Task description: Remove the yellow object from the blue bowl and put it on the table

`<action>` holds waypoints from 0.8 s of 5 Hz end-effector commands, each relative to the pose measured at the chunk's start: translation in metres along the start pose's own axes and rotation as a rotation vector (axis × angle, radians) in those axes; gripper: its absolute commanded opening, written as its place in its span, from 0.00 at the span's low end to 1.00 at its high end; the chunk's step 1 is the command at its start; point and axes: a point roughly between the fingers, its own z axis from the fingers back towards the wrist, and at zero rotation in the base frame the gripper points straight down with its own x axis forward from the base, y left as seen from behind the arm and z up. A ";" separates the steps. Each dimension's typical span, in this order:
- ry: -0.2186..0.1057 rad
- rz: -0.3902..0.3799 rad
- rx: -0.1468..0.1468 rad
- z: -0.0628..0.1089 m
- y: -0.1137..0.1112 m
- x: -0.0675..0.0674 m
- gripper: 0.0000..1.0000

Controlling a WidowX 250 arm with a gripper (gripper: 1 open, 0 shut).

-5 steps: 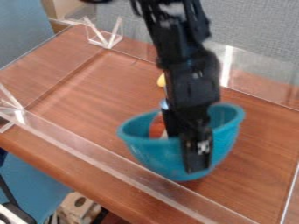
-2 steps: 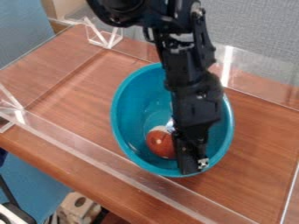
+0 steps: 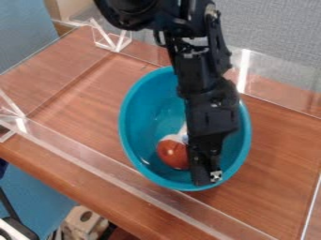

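None of the task's two halves shows as finished: nothing yellow shows on the table [image 3: 82, 89], and the bare wood around the bowl [image 3: 141, 111] holds no toy that I can make out. The arm [image 3: 201, 80] reaches steeply down from the top of the view into the bowl, and the gripper [image 3: 207, 169] sits low against the near inner wall, at or close to the bottom. Its jaws are drawn fully together, with no gap showing between them. What they have closed on cannot be told, because the dark body of the gripper covers its own tips and the patch of bowl beneath them. The yellow object is not visible anywhere in this view. My judgement is that it lies outside, on the table behind the bowl and hidden by it, since the open part of the bowl shows only a red-brown item [image 3: 171, 152] with a pale patch just beside the fingers on their left. That item is touching or nearly touching the gripper, so a mistaken or shared grasp is possible. The bowl is tipped up on its side, near the clear wall [image 3: 75, 155] at the front edge. Judged from this, the work stands past the carrying: the yellow object looks to be out of the bowl and on the table. What is left is to lift the gripper out of the bowl and clear of its rim.
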 end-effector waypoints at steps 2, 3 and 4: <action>-0.050 -0.028 0.027 0.015 -0.003 0.004 0.00; -0.045 -0.064 0.020 0.016 -0.002 0.006 0.00; -0.047 -0.066 0.019 0.013 -0.004 0.001 0.00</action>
